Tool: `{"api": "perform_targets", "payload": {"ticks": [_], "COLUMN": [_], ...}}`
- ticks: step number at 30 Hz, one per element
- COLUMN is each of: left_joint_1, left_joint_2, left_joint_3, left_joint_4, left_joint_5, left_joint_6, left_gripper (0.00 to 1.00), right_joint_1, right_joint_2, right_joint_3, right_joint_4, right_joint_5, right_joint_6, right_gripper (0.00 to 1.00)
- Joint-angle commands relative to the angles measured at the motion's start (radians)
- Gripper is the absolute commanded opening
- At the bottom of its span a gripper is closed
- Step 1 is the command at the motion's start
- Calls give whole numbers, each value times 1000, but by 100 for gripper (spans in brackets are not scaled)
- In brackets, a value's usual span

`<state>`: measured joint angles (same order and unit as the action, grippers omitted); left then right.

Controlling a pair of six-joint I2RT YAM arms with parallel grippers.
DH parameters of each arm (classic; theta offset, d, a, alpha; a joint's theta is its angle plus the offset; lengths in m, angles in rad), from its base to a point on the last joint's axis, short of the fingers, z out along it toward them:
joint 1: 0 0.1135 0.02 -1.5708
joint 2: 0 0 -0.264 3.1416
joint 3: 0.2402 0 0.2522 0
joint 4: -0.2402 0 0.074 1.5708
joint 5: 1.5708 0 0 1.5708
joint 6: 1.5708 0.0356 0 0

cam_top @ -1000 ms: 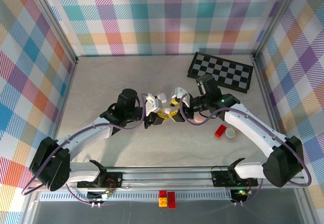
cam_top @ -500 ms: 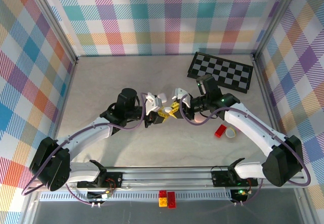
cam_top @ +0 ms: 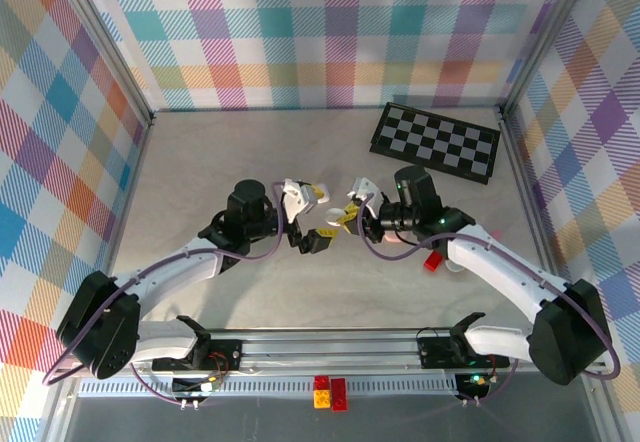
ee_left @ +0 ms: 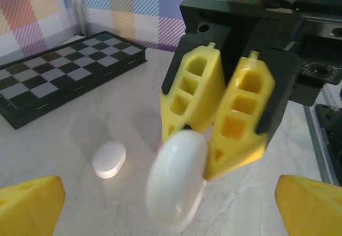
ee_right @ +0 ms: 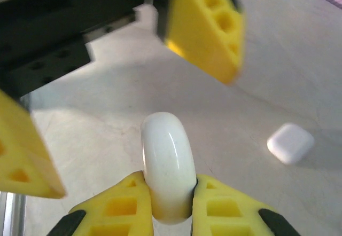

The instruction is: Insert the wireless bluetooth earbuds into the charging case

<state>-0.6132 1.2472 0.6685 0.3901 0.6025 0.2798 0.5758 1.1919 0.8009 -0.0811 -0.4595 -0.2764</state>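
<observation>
**Case held in mid-air between the two arms**

From where I stand, the right hand point(ee_right: 170, 180) is clenched on the white charging case point(ee_right: 166, 156). It pinches the case across its thin dimension near one end, and the rest of the pebble sticks out beyond the fingertips. The case is off the worktop point(cam_top: 200, 162), near its middle, in the gap where the two arms meet. The left hand point(ee_left: 170, 204) faces it with its fingers spread as wide as they go, one on each side of the case, gripping nothing.

The case looks shut. Whether any of the wireless bluetooth earbuds are inside, I cannot tell.

A second white case point(ee_left: 109, 159) lies on the worktop just beyond, with the chessboard point(ee_left: 64, 70) farther back.

I'd judge the held case to be light, rigid and glossy. Its rounded edges would let it squirt out of a pinch taken too near the rim. The safer hold is flat across the two broad faces, low on the body, so the lid half stays free to swing. The earbuds should be lighter and slicker still, and likely to roll. They are probably best nipped gently across the stem, with little squeeze.
</observation>
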Motion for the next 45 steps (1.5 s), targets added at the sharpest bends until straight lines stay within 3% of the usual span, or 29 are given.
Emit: {"api": "perform_targets", "payload": {"ticks": [1,8,11,17,26,28,35,40,44,45], "left_joint_1": [-5,-2,-1,0,0,0,17,65,128,148], "left_joint_2": [-55,-166,-203,-245,-273,-271,-241,-244,-282,-295], "left_joint_3": [-64,-167,-199,-237,-253,-248,-202,-207,-230,-240], "left_joint_4": [63,-44,-56,-67,-90,-103,-185,-151,-106,-96], "left_joint_5": [-69,-199,-218,-235,-239,-233,-169,-175,-329,-381], "left_joint_6": [-24,24,30,37,59,67,88,44,-22,-34], "left_gripper": [100,100,100,100,100,100,100,100,100,100], "right_joint_1": [-16,-21,-17,26,88,90,85,40,-16,-40], "right_joint_2": [-43,11,62,211,402,404,283,136,-1,-33], "right_joint_3": [-59,-121,-163,-136,-151,-154,-126,-110,-121,-125], "right_joint_4": [227,279,331,276,341,329,173,85,50,49], "right_joint_5": [165,196,183,208,306,330,459,548,674,697], "right_joint_6": [309,812,956,1038,1149,1147,1029,891,686,622], "right_gripper": [7,7,7,7,11,18,69,86,100,99]}}
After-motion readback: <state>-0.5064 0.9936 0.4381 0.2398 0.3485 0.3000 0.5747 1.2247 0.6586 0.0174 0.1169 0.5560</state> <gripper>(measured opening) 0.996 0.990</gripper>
